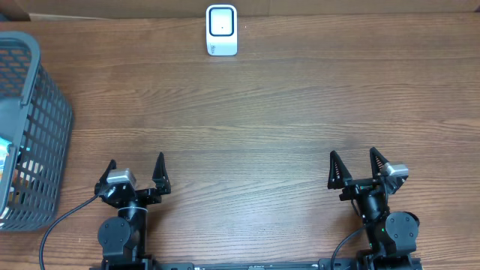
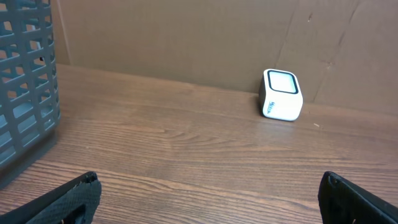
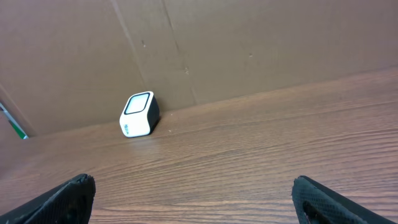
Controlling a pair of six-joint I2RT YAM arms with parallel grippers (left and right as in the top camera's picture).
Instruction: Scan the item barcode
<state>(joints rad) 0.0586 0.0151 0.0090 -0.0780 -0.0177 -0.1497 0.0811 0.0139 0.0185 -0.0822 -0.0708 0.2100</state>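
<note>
Black grippers wide open, scanner at far edge

Wood-grain table (image 1: pixel 247 127) carries both arms at its near edge, bases low in the overhead view. L arm is folded back on itself, wrist level, left gripper (image 1: pixel 136 159) pointing toward the far side w/ jaws spread fully apart & nothing btwn them. Its wrist cam shows the two dark fingertips (image 2: pixel 78 193) at the bottom corners, bare wood in the gap. A black cable (image 1: pixel 56 225) loops off the L wrist toward the near-left corner.

R arm mirrors it: same folded pose, right gripper (image 1: pixel 352 151) aimed forward, jaws also fully apart, holding nothing. Fingertips (image 3: pixel 68 196) sit at the lower corners of its wrist view.

Grey mesh basket (image 1: pixel 37 112) stands on the L side, just beside the L arm. Packaged goods (image 1: pixel 4 154) show thru the mesh in blue, white & orange; too hidden to ID or to see a barcode.

Mid-table is bare wood. At the far edge, roughly centred btwn the arms & well apart from both, is the white scanner (image 1: pixel 222 30), dark window tilted up, just in front of the brown cardboard backdrop (image 2: pixel 186 37)
</note>
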